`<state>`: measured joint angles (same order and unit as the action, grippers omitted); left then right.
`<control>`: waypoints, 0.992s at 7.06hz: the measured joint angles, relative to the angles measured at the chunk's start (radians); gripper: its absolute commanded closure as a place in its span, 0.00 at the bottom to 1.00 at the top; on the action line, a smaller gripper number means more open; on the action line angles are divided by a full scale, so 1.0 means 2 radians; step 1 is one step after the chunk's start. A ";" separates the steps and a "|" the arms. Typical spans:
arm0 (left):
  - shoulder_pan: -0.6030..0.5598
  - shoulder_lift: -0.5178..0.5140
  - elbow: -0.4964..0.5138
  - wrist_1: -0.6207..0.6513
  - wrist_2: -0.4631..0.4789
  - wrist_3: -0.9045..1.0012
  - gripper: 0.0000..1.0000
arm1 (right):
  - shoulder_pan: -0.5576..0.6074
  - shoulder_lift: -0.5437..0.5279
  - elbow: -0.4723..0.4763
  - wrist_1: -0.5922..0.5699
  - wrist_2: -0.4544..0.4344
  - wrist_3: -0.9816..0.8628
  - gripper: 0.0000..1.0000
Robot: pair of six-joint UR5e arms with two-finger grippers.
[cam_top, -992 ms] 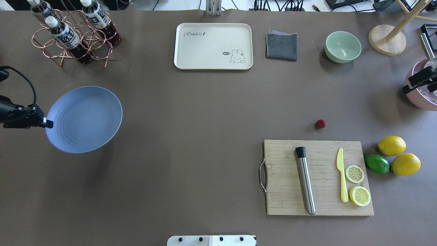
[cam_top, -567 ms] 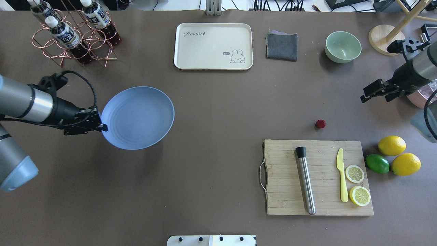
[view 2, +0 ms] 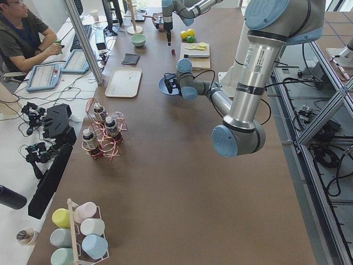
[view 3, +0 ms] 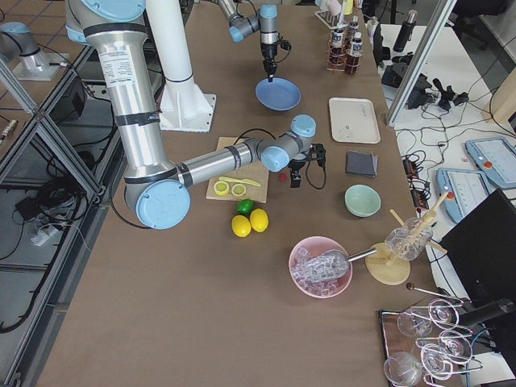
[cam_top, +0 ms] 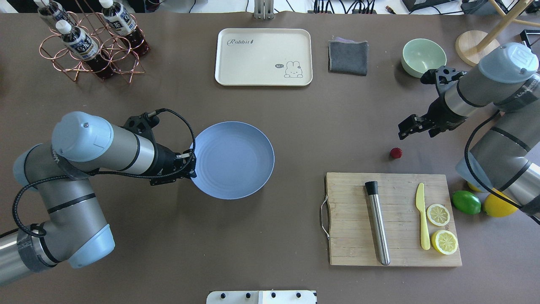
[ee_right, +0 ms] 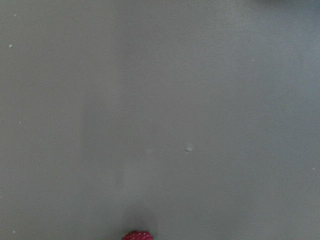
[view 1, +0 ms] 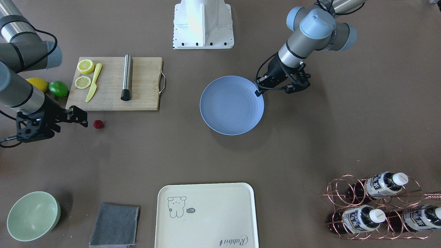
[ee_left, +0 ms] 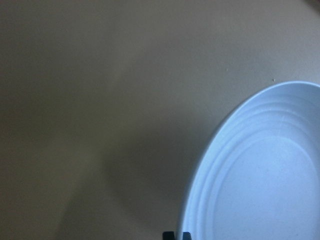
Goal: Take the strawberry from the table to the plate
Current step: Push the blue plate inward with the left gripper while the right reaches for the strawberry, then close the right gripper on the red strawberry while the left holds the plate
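Note:
The strawberry [cam_top: 395,153] [view 1: 98,124], small and dark red, lies on the brown table [cam_top: 295,126] just beyond the cutting board. My right gripper [cam_top: 403,131] [view 1: 82,120] hovers open slightly beyond and to the right of it; the berry's top shows at the bottom edge of the right wrist view [ee_right: 137,235]. My left gripper [cam_top: 192,162] [view 1: 257,91] is shut on the near-left rim of the light blue plate [cam_top: 234,160] [view 1: 231,105] [ee_left: 265,185]. The plate hangs near the table's middle and casts a shadow below it.
A wooden cutting board [cam_top: 350,219] carries a steel rod, a yellow knife and lemon halves. Whole lemons and a lime [cam_top: 466,202] lie to its right. At the far side stand a cream tray [cam_top: 263,57], a grey cloth [cam_top: 348,57], a green bowl [cam_top: 423,57] and a bottle rack [cam_top: 90,42].
My left arm has carried the plate rightward from the table's left edge to near the middle. My right arm has swung in from the right edge to just beyond the strawberry.

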<state>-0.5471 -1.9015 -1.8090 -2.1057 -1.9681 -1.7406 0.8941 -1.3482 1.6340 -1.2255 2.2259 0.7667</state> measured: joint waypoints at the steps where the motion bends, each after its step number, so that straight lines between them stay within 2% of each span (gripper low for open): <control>1: 0.009 -0.004 0.001 0.001 0.010 -0.004 1.00 | -0.014 0.003 -0.001 0.001 -0.010 0.006 0.05; 2: 0.014 -0.006 0.003 0.002 0.014 -0.006 1.00 | -0.027 0.004 -0.002 0.001 -0.021 0.009 0.06; 3: 0.017 -0.008 0.004 0.002 0.016 -0.007 1.00 | -0.037 0.006 -0.006 0.001 -0.031 0.011 0.12; 4: 0.019 -0.009 0.005 0.002 0.017 -0.007 1.00 | -0.044 0.009 -0.010 0.001 -0.036 0.012 0.46; 5: 0.020 -0.010 0.006 0.002 0.017 -0.007 1.00 | -0.047 0.010 -0.012 0.001 -0.038 0.012 0.96; 7: 0.028 -0.013 0.010 0.002 0.026 -0.011 1.00 | -0.048 0.012 -0.011 0.002 -0.038 0.012 1.00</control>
<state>-0.4910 -1.9281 -1.7898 -2.1025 -1.9167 -1.7618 0.7982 -1.3252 1.6111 -1.2219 2.1508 0.7905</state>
